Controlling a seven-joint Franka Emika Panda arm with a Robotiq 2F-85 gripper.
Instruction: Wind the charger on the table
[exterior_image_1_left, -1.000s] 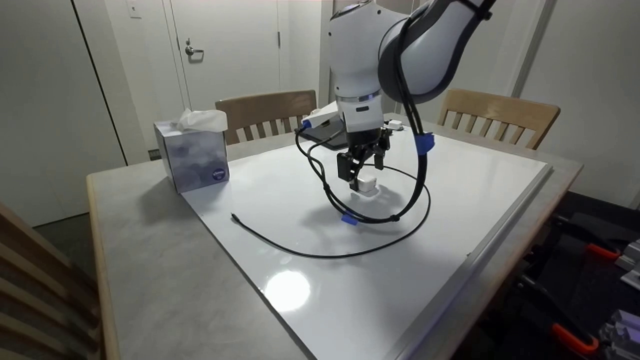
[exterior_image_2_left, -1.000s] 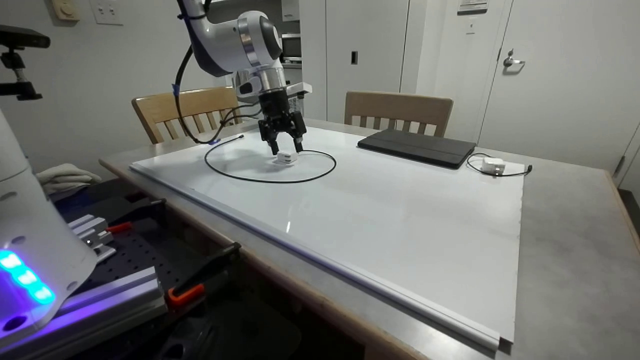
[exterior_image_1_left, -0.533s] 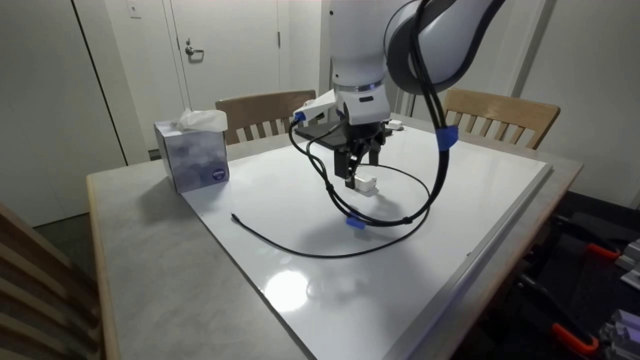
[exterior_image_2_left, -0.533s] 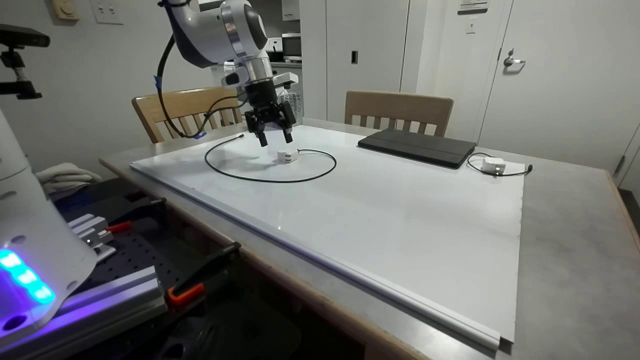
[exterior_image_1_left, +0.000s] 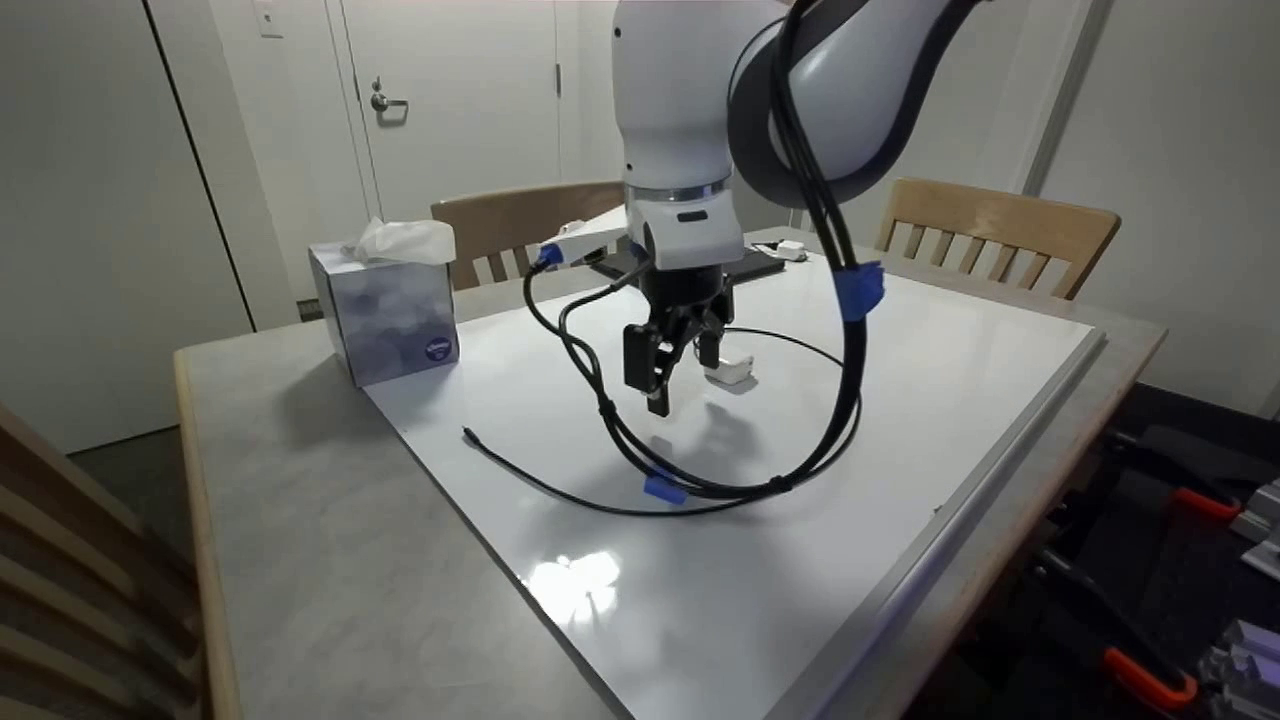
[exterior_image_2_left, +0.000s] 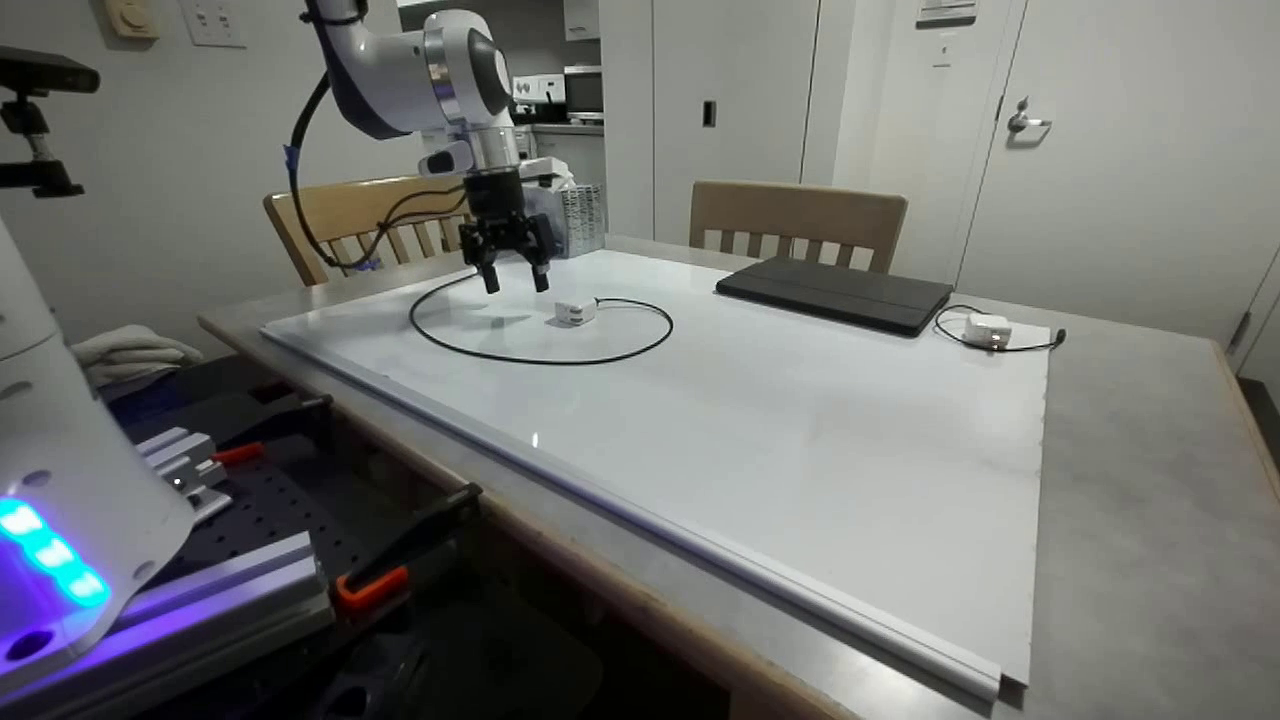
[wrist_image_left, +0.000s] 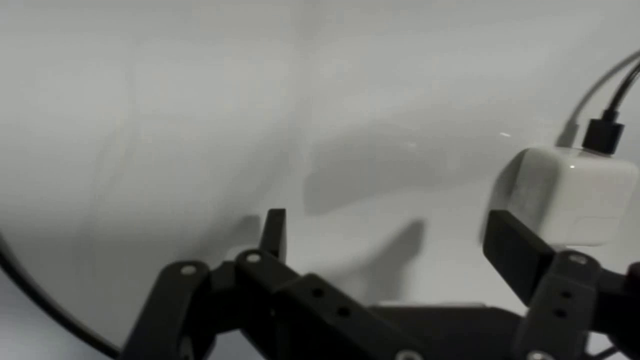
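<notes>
Winding looks unstarted: long thin black cable (exterior_image_2_left: 560, 363) lies in one wide, unclosed loop on glossy white, grey-edged desk (exterior_image_2_left: 800, 450), joined to white plug block (exterior_image_2_left: 575, 313). Black tool (exterior_image_2_left: 516, 285) hovers near block, spread, empty. All coiling remains.

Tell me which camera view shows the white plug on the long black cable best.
The wrist view. The white plug looks largest there, with the connector of the long black cable plugged in, though a finger of the tool covers one corner. Both exterior views show it small, on the table.
</notes>
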